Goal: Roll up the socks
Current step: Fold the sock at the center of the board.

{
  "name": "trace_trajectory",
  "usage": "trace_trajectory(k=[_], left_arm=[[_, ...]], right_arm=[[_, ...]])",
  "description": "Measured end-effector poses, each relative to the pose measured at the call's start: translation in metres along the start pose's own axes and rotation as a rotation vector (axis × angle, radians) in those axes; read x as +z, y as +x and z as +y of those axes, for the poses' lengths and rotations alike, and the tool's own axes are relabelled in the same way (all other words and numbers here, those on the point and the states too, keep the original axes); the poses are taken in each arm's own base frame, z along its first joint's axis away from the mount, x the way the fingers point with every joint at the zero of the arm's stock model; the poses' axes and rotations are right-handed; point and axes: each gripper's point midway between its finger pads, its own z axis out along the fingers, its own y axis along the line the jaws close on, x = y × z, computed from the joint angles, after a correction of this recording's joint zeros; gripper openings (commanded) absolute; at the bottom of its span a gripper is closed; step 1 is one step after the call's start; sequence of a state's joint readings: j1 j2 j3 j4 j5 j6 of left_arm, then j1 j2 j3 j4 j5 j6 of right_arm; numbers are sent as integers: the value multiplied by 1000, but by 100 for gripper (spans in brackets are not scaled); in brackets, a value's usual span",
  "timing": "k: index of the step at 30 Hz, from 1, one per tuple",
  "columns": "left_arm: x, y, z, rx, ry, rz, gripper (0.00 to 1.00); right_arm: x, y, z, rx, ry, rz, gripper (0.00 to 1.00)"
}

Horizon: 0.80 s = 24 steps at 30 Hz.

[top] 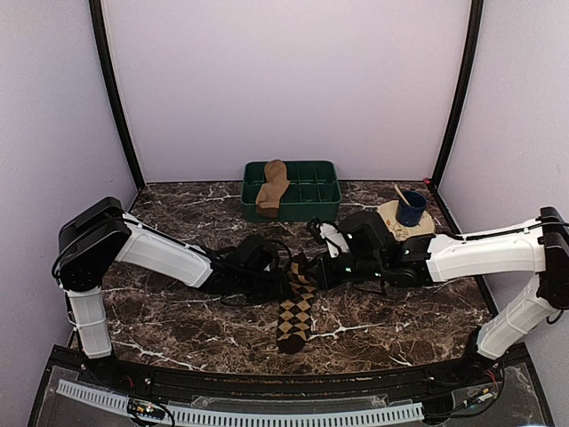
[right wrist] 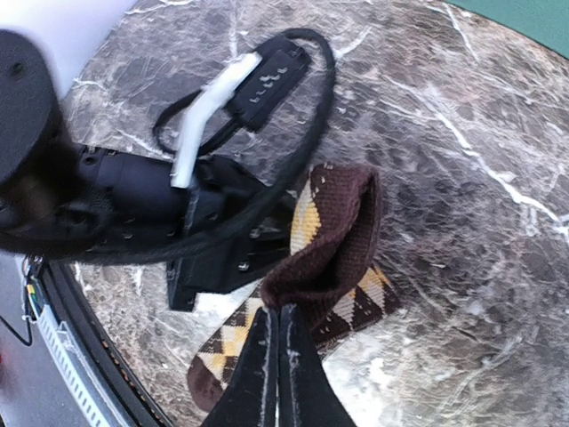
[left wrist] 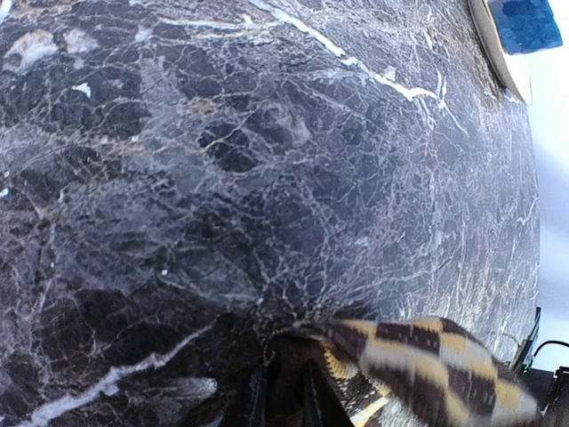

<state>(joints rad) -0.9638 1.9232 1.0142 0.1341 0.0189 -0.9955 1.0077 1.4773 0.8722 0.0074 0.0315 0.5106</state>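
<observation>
The argyle sock (top: 295, 316) lies on the marble desk (top: 178, 311) just in front of the two arms, near the middle of the top view. Its long axis runs from the far side toward the near edge. The rounded brown tip points at the arm bases, and the other end is lifted between the two end effectors.

The right end effector (right wrist: 277, 331) is clenched on the sock's dark brown cuff, its fingers pressed together with the fabric bunched and folded over above them. The rest of the sock trails flat along the desk below the fold.

The left end effector (left wrist: 286, 378) meets the same end from the opposite side. In its wrist view its fingers stand close together with brown fabric between them, so it appears to be grasping the sock's edge, and the patterned length stretches away to the right.

The plain tan sock (top: 272, 187) sits apart from this, draped upright over the left part of the green compartment tray (top: 324, 206) at the back of the desk. To the right of the tray a blue cup (top: 411, 212) stands on a round wooden plate (top: 425, 228).
</observation>
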Motion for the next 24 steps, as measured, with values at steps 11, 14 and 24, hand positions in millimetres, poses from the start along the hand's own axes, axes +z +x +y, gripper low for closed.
trace_trajectory(k=[11, 14, 24], left_arm=[[0, 0, 0, -35, 24, -13, 16], [0, 0, 1, -41, 28, -15, 16], [0, 0, 1, -50, 30, -18, 14]], right_arm=[[-2, 57, 11, -36, -7, 77, 0], [-6, 65, 16, -50, -15, 79, 0], [-11, 81, 35, -92, -40, 71, 0]])
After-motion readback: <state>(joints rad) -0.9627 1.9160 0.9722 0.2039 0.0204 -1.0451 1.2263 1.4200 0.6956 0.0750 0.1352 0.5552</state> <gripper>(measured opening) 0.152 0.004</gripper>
